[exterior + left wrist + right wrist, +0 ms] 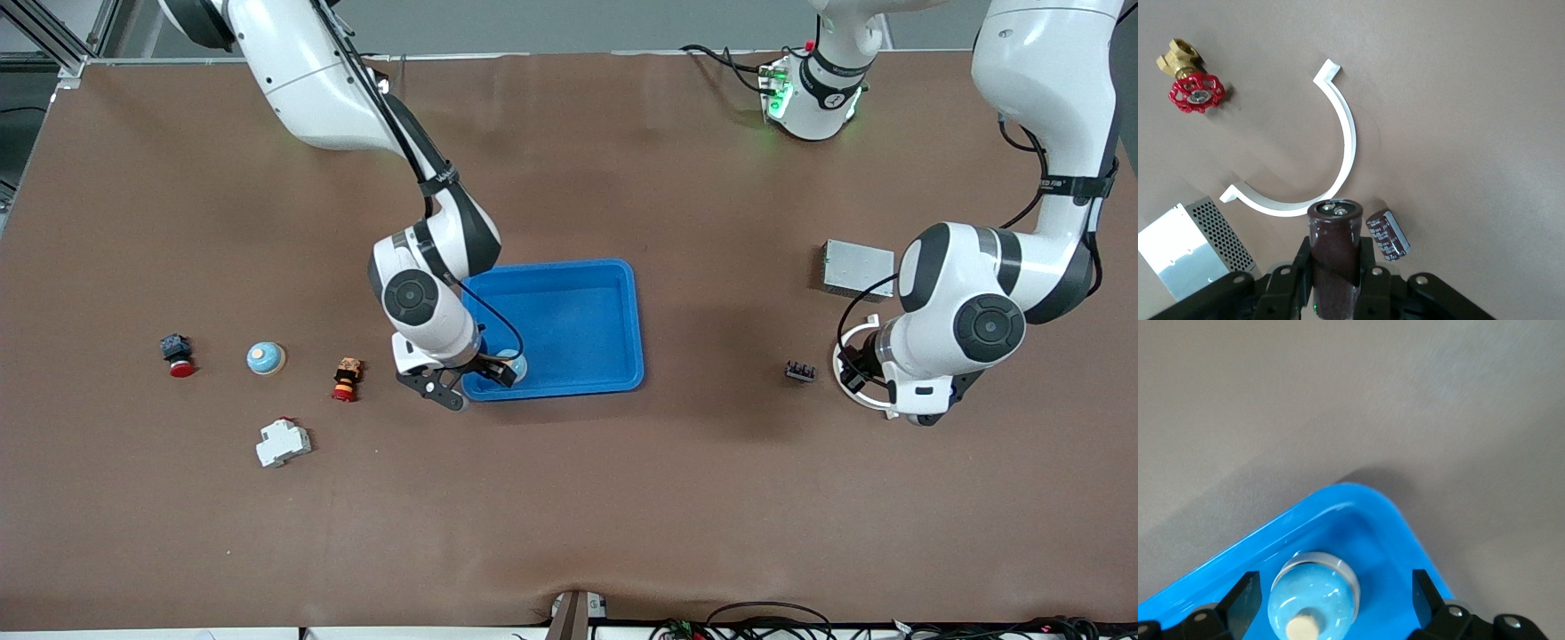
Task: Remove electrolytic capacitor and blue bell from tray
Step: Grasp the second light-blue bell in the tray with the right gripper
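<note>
I take the blue tray (569,307) as my landmark: a shallow, glossy plastic rectangle with rounded corners and a raised rim, and that rim is why anything inside has to be lifted out from above, not dragged.

The right gripper (469,380) sits low at the tray's corner nearest the front camera, on the right arm's end, with its fingers wide apart. In the right wrist view the gripper (1335,599) straddles the blue bell (1313,595), a smooth pale-blue dome with a silvery skirt and a cream button on top, resting in the tray close to the curved corner wall (1358,499). I judge the fingers are spread to clear the dome's widest part before closing.

The left gripper (1337,261) is off the tray, well toward the left arm's end of the table, clamped on the electrolytic capacitor (1334,253): a dark brown sleeved cylinder with two metal terminals on its end face. So that part is already out of the tray. Under it I see a white curved plastic strip (1338,143), a second smaller capacitor (1387,234), a perforated grey metal box (1195,243) and a brass valve with a red handwheel (1191,83)
</note>
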Controlling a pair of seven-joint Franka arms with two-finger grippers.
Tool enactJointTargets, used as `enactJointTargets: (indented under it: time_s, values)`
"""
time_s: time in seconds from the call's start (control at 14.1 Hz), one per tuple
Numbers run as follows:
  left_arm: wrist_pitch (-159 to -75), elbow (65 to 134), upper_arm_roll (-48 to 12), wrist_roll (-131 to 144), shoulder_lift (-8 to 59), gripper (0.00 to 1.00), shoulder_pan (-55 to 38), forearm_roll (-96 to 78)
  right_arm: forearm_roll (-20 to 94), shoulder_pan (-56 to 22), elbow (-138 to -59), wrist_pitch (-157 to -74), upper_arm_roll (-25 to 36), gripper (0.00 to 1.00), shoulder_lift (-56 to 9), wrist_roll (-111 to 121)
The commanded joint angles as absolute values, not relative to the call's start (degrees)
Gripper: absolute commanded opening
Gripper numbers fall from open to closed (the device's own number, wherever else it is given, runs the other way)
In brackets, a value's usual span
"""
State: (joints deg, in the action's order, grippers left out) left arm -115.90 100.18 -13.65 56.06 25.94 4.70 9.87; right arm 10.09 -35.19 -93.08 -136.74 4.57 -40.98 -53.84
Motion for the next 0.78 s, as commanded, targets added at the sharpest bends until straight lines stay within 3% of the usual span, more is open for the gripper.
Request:
enactJointTargets:
  time_s: [0.0,0.71]
  values:
    - [-114.70,100.63,-13.71,54.23,24.61,0.00,5.19,11.51,10.37,-37.35,-88.95,-136.14,5.27,1.00,-44.82,-57.91]
    - [-112.59,100.63,-13.27,50.54,22.94,0.00,6.24,11.78,10.28,-38.32,-88.86,-136.05,5.27,1.00,-45.26,-59.41]
